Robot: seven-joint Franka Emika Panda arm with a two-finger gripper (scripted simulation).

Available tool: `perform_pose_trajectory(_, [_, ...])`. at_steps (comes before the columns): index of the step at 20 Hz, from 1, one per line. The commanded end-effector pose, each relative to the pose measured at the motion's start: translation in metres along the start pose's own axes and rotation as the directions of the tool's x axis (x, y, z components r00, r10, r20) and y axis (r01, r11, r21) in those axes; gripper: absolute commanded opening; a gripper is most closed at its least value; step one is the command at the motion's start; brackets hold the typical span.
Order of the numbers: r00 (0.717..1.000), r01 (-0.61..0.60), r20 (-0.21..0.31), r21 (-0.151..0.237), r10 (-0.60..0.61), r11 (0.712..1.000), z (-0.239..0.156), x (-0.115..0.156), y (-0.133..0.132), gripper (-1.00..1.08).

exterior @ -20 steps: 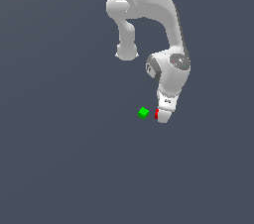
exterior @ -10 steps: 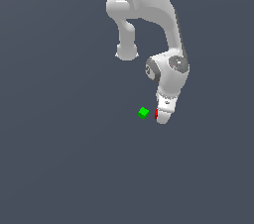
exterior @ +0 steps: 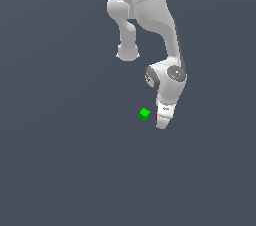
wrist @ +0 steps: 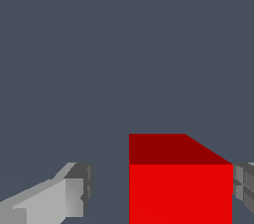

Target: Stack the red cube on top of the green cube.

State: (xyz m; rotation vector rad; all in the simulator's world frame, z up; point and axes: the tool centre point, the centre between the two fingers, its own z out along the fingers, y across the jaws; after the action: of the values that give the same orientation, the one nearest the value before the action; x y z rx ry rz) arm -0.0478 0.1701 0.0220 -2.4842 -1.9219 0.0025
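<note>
Red cube [wrist: 180, 188] sits between the gripper [wrist: 161, 193] fingers — one finger touching, the other standing clear, so the jaws are spread. Green cube [exterior: 144, 114] lies just beside the gripper, on the exterior view's left.

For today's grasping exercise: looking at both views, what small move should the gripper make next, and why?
Probably close the fingers. The gripper is down around the red cube, one finger standing apart from it, so it is not yet gripped; the green cube waits beside it.

Flat, even, shadowless simulator lighting fills both sharp views, with no glare, blur or edge distortion, only a soft sheen on the white arm [exterior: 150, 5] and blocky, jagged outlines.
</note>
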Motion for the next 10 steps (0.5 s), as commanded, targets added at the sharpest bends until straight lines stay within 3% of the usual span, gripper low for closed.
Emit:
perform_pose_trajectory(1, [1.0,0.0,-0.001,-0.002,0.0,1.0,0.0022,0.0003,0.0007,1.0])
perform_pose_trajectory(2, [1.0,0.0,-0.001,-0.002,0.0,1.0,0.0022,0.0003,0.0007,-1.0])
perform_pose_trajectory(10, [1.0,0.0,-0.001,-0.002,0.0,1.0,0.0022,0.0003,0.0007,-1.0])
